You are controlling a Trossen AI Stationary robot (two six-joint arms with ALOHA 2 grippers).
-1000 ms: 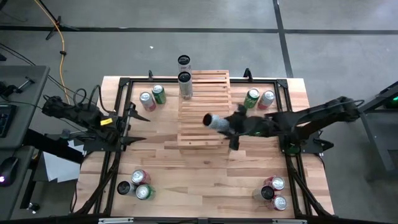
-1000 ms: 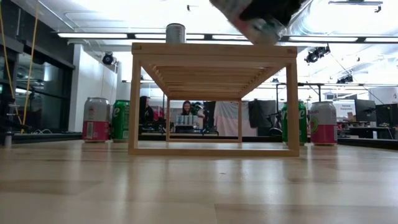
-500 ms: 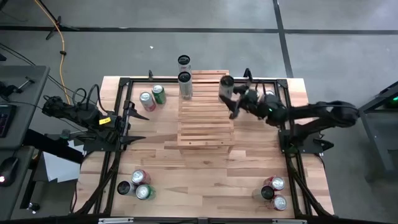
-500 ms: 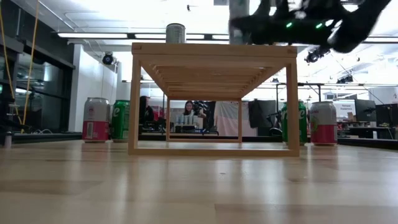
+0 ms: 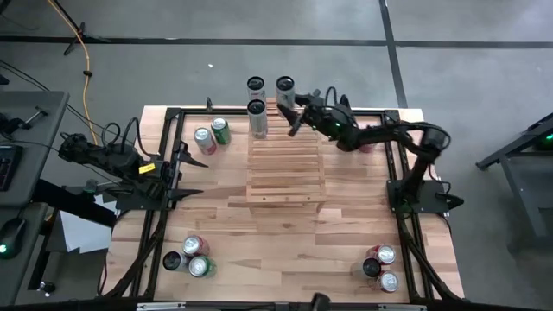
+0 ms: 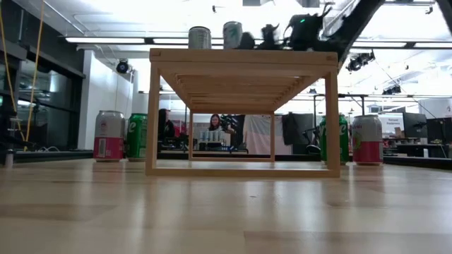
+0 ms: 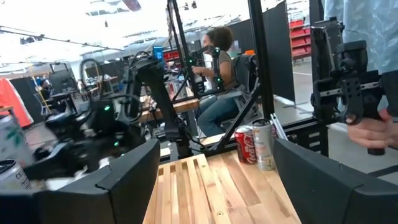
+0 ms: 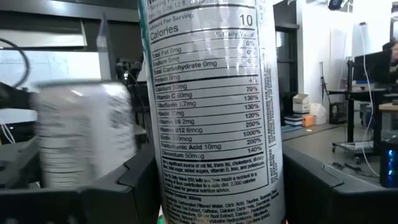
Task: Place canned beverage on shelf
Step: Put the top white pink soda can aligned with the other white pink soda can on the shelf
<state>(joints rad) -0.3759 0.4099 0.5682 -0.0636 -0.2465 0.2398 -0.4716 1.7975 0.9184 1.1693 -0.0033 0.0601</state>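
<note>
The shelf (image 5: 286,161), a pale flat-topped rack of wooden slats, stands mid-table. Two tall cans (image 5: 257,111) stand at its far left. My right gripper (image 5: 292,102) reaches in from the right over the shelf's far end and is shut on a tall silver canned beverage (image 5: 284,85), which stands upright beside the other can (image 6: 200,37) in the low view. The held can (image 8: 211,112) fills the right wrist view. My left gripper (image 5: 186,171) waits open at the table's left side, with nothing between its fingers (image 7: 130,180). My right gripper pinches the can's round side wall (image 8: 163,180) between its two fingers (image 8: 323,186), low on the can's body. The fingers come about level from the table's right. The can stands upright, its bottom (image 6: 232,46) level with the shelf's top; whether it rests there I cannot tell.
A pink and a green can (image 5: 212,133) stand at the far left, more cans partly under my right arm at the far right (image 6: 357,140). Can clusters sit near left (image 5: 190,257) and near right (image 5: 380,266). People show beyond the table (image 7: 217,81).
My right gripper has swung from over the shelf's middle toward the table's far edge and somewhat left, rising a little, and has tipped back to about level. The can it carries has gone from lying tilted to upright, now beside the standing cans.
</note>
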